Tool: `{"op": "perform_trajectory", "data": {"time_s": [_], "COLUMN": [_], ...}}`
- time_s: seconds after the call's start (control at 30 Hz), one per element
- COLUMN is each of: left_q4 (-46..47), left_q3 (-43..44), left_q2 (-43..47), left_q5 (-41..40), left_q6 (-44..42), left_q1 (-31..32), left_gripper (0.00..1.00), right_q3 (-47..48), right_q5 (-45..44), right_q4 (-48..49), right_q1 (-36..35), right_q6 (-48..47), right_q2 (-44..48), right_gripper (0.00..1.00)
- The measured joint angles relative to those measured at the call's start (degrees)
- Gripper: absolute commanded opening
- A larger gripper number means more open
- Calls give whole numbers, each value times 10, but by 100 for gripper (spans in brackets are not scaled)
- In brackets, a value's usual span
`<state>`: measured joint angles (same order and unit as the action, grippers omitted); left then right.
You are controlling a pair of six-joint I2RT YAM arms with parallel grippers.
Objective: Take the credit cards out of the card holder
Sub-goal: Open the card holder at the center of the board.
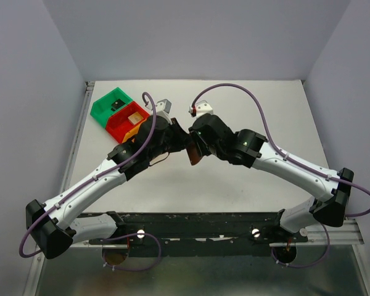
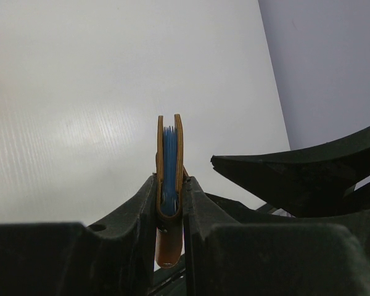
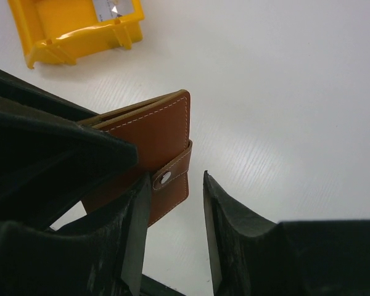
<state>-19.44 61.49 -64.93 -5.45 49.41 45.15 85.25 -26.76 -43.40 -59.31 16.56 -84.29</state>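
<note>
The card holder (image 2: 169, 161) is a brown leather wallet, folded shut, held on edge above the table. My left gripper (image 2: 171, 197) is shut on it; blue inner pockets show between its two brown covers. In the right wrist view the wallet (image 3: 153, 132) shows its brown face and its closing tab with a metal snap (image 3: 164, 178). My right gripper (image 3: 176, 213) is open, its left finger beside the tab, the wallet's edge between its jaws. In the top view the wallet (image 1: 193, 153) sits between both grippers. No credit cards can be made out.
Green (image 1: 111, 103), red (image 1: 127, 119) and yellow (image 3: 74, 24) plastic bins stand at the back left of the table. The right arm's finger (image 2: 296, 176) reaches in close on the right of the left wrist view.
</note>
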Motion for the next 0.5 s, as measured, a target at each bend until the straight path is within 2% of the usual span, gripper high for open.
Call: {"op": "perform_trajectory", "data": {"time_s": [0.27,0.5], "left_q4": [1,2], "left_q3": [-1,-7], "left_q2": [3,10], "left_q5": [-1,-2], "left_q6": [1,1], "left_q1": [0,3], "left_gripper": [0,0], "right_q3": [9,9], "right_q5": [0,0], "right_q4": [-5,-5], "right_q1": [-3,-6], "right_q6": [5,9], "right_q2": [-6,-6], "right_gripper": [24,1]}}
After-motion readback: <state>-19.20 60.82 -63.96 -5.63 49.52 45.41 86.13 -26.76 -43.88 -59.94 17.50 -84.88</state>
